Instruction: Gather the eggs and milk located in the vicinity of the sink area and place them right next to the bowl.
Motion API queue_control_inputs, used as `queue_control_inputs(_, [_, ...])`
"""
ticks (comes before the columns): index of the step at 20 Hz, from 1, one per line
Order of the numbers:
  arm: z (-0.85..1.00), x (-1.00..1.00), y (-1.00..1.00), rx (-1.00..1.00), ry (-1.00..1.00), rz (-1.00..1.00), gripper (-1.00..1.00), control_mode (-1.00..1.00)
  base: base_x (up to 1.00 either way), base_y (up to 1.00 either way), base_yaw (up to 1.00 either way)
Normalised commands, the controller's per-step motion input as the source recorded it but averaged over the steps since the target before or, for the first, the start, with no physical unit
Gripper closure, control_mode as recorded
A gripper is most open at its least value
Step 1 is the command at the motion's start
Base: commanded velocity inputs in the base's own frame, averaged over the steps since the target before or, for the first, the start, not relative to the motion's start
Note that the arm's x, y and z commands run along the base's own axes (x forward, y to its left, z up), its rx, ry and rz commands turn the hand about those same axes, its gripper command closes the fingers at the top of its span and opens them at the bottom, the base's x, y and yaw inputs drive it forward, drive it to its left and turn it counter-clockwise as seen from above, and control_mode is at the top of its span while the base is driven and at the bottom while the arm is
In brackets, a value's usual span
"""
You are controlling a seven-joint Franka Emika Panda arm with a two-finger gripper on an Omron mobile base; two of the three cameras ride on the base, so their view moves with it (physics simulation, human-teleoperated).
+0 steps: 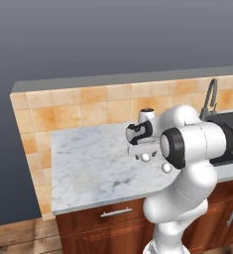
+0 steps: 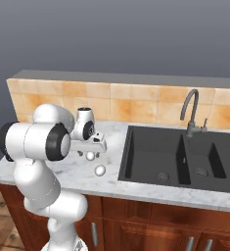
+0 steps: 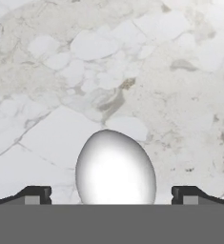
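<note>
Gripper, jaws spread wide and empty, straddling one egg low centre of the hand view on the marble counter; risk: an off-centre close could roll the smooth egg away toward the second egg or sink.

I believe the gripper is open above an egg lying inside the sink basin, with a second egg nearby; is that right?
Not quite: the egg under the open gripper lies on the marble counter, left of the sink, as the right base view shows. The second egg lies nearby, also on the counter.
</note>
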Motion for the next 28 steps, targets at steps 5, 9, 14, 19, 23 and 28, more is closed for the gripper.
queue_control_inputs(5, [-0.19, 0.0, 0.0, 0.0, 0.0, 0.0, -1.0, -1.0, 0.0, 0.0, 0.0])
queue_control_inputs(9, [-0.1, 0.0, 0.0, 0.0, 0.0, 0.0, 1.0, -1.0, 0.0, 0.0, 0.0])
queue_control_inputs(14, [0.0, 0.0, 0.0, 0.0, 0.0, 0.0, 1.0, -1.0, 0.0, 0.0, 0.0])
queue_control_inputs(19, [0.0, 0.0, 0.0, 0.0, 0.0, 0.0, 1.0, -1.0, 0.0, 0.0, 0.0])
queue_control_inputs(23, [0.07, 0.0, 0.0, 0.0, 0.0, 0.0, 1.0, -1.0, 0.0, 0.0, 0.0])
queue_control_inputs(28, [0.44, -0.37, 0.0, 0.0, 0.0, -0.02, 1.0, -1.0, 0.0, 0.0, 0.0])
